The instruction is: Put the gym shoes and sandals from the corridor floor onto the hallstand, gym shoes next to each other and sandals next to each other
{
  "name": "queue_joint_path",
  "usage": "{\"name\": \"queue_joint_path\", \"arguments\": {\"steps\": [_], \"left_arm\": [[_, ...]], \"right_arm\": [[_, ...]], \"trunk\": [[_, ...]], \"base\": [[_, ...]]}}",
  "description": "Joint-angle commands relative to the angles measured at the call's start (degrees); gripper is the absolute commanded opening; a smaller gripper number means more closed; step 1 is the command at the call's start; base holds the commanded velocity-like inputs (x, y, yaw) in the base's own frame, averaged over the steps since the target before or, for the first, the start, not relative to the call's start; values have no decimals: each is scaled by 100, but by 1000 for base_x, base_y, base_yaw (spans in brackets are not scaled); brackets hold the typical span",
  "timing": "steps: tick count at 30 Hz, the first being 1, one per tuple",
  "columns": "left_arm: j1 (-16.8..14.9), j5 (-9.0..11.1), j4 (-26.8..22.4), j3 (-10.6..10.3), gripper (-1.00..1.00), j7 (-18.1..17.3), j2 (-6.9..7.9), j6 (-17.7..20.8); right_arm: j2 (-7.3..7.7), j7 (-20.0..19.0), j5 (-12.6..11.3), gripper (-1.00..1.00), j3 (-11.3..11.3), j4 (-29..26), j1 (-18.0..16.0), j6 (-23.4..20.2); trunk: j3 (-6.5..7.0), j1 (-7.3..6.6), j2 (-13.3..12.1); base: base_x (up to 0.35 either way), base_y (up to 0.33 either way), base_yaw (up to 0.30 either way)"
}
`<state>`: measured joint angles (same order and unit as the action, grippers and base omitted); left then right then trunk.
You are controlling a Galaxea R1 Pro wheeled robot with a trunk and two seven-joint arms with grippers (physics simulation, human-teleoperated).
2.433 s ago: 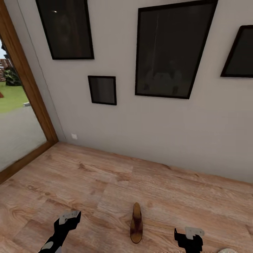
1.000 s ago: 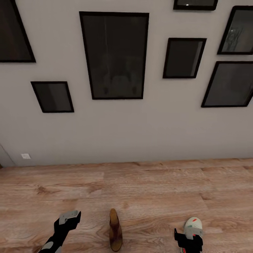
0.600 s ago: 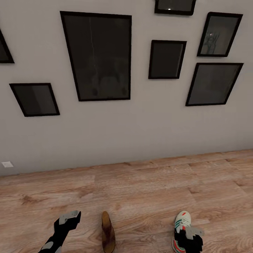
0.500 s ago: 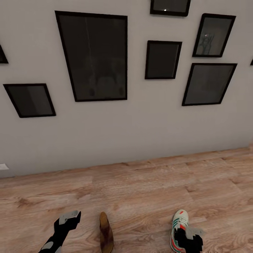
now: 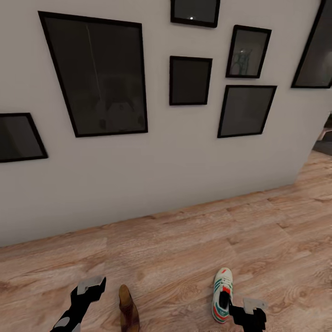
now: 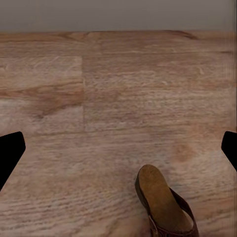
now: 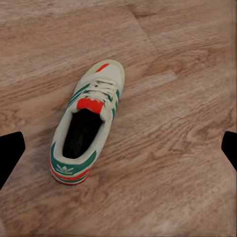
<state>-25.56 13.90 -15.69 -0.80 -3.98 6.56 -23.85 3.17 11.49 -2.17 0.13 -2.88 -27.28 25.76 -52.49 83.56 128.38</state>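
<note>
Down on the corridor floor point(image 5: 184, 258), a sandal point(image 5: 128, 313) lies beside the left gripper point(image 5: 90, 288) and a gym shoe point(image 5: 222, 295) by the right gripper point(image 5: 251, 313); wrist views show both fingers spread (holding nothing).
</note>
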Motion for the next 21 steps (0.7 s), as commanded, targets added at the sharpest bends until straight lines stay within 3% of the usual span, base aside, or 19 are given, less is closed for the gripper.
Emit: {"name": "queue_joint_path", "arguments": {"steps": [1, 9, 21], "left_arm": [[-2, 60, 5, -8, 100, -42, 3, -14], [-2, 60, 5, -8, 100, -42, 2, -14], [-2, 60, 5, -11, 100, -42, 0, -15]], "right_arm": [[-1, 3, -22, 100, 5, 7, -5, 22], [-1, 3, -21, 100, 5, 7, -5, 20], [-1, 3, -21, 100, 5, 7, -5, 24]], "trunk": [[-2, -1, 2], [24, -1, 2], [63, -1, 2]], "base": [[0, 206, -259], [0, 180, -259], [0, 16, -259]]}}
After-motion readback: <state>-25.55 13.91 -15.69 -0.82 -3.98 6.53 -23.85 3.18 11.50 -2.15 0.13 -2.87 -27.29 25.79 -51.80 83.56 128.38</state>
